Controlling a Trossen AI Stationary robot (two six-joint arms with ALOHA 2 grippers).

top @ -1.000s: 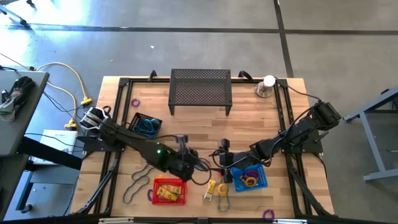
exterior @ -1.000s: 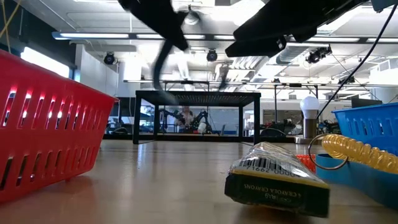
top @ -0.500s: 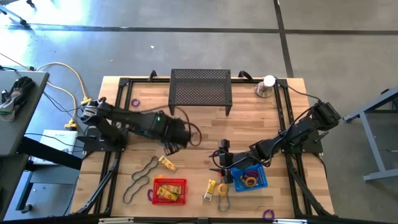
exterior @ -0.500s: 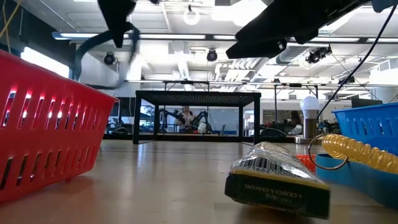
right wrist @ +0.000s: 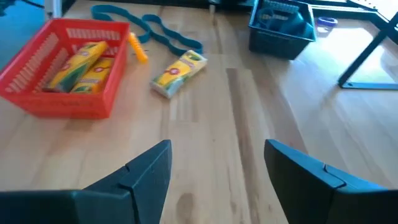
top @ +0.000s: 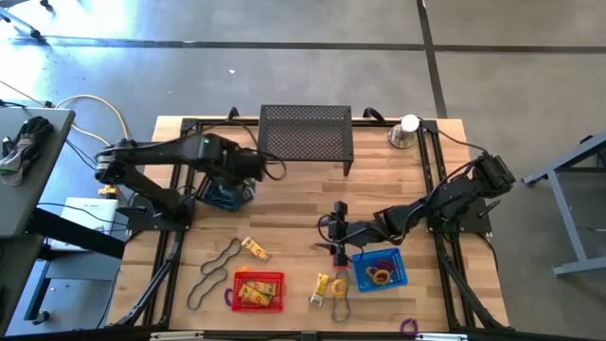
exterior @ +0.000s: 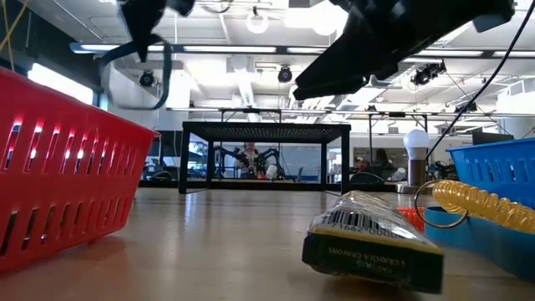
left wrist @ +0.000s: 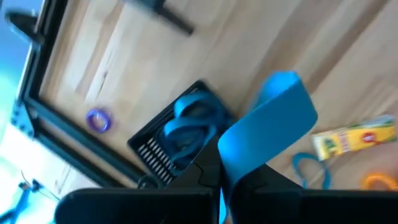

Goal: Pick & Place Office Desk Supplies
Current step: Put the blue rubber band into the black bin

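Swinging back from the tabletop's middle, my left gripper (top: 248,170) now hangs over the dark basket (top: 222,192), fingers shut on a teal band (left wrist: 267,134). Nearest, crayon boxes (top: 256,289) sit sorted in the red basket (top: 275,279) and rings in the blue basket (top: 393,277); two crayon boxes (top: 253,248) and grey bands (top: 216,270) lie loose. My right gripper (top: 333,235) hovers open, empty.
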